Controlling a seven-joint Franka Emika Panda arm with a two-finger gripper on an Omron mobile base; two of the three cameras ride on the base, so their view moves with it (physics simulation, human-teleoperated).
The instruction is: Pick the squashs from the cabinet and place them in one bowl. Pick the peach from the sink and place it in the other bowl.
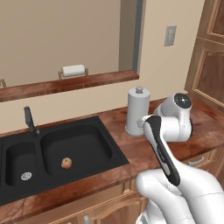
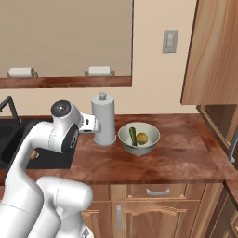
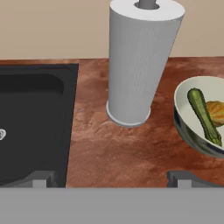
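Peach (image 1: 66,163) rests in large basin of sink (image 1: 94,151), left of and below released, empty gripper (image 3: 111,180); both squashs (image 2: 137,137) sit in pale bowl (image 2: 149,145).

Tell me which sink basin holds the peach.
The larger basin, the one nearer the paper towel roll, holds the peach. The smaller basin shows just its drain.

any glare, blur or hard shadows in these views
Left base view: flat even light, the peach casts only a faint shadow in the sink. Right base view: sharp, no glare on the bowl. Hand view: the paper towel roll is softly shaded, with coarse, slightly blurry counter texture.
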